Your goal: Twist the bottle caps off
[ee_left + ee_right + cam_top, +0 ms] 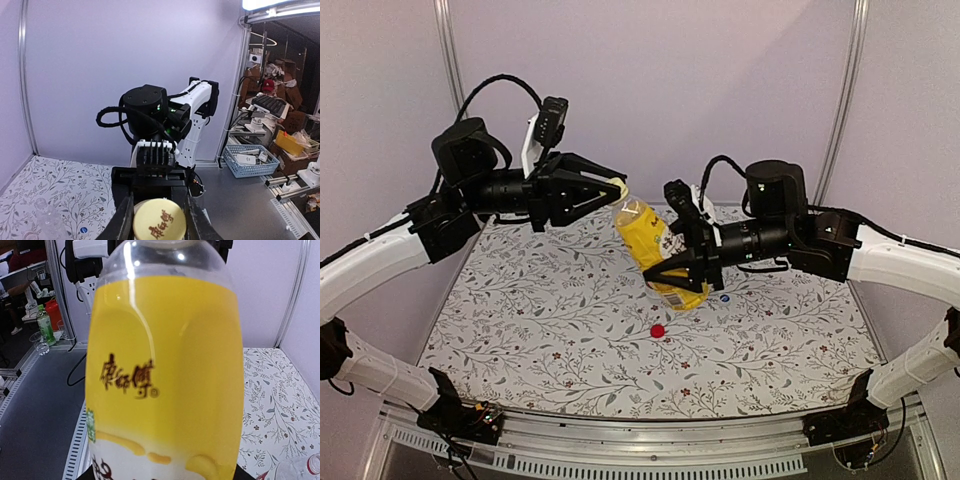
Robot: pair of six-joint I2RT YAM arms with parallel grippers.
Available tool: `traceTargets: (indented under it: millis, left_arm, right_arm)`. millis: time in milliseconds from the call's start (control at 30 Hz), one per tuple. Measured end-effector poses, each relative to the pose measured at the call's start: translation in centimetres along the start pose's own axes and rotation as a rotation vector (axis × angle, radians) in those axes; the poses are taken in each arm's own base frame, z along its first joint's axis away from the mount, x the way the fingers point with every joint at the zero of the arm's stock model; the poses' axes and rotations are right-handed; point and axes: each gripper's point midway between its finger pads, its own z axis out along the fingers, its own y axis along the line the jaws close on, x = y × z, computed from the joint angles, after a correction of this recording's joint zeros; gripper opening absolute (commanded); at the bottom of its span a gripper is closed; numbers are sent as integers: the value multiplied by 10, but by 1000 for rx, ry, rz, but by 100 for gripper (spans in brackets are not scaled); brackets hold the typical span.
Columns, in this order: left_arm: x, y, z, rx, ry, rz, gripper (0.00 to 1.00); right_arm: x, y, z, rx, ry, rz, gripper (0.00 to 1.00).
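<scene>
Bottle [645,238] with a yellow label sits tilted between both tools. The right gripper [682,272] clamps its lower body, and the left gripper [613,190] is closed around the yellow cap [160,220]. A red cap [658,330] lies on the table below the right gripper.

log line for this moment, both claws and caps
left claw: shut on yellow cap | right claw: shut on yellow bottle, tilted, above table | red cap: loose on table

A robotics lab or workshop: plain pale walls [720,80] on metal posts [447,45] form a test booth around a cloth-covered table [550,340]. Beside it sit cluttered cardboard boxes [292,97] and a blue basket [248,162] of parts.
</scene>
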Motion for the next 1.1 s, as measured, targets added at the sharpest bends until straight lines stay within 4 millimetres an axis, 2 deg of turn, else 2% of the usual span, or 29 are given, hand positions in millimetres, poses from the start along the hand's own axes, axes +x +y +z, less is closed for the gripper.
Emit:
traceTargets:
  millis: [100,167,367,567,700,800,967,1033,1100]
  left_arm:
    - [0,10,-1,-59,-15,-23,4]
    - [0,25,-3,-143,-35,-62,2]
    - [5,81,-18,-441,-114,-271,6]
    - [31,124,-27,-649,-136,-463,14]
    - [39,148,-24,-740,-118,-529,26]
    - [40,154,-25,-766,-115,-540,47]
    - [43,149,-24,-762,-99,-533,82]
    - [41,145,-25,-748,-101,-513,91]
    - [37,138,-26,-725,-100,-480,94]
  right_arm:
    - [0,-13,0,70,10,-2,38]
    - [1,-27,1,141,29,-1,37]
    - [10,-78,3,404,99,-19,37]
    - [35,-115,2,630,198,-60,36]
    - [44,-134,-3,751,237,-85,36]
    - [45,-139,-4,785,244,-97,36]
    - [48,-141,-6,797,253,-99,36]
    - [52,-138,-6,784,258,-96,36]
    - [55,-133,-5,753,257,-90,36]
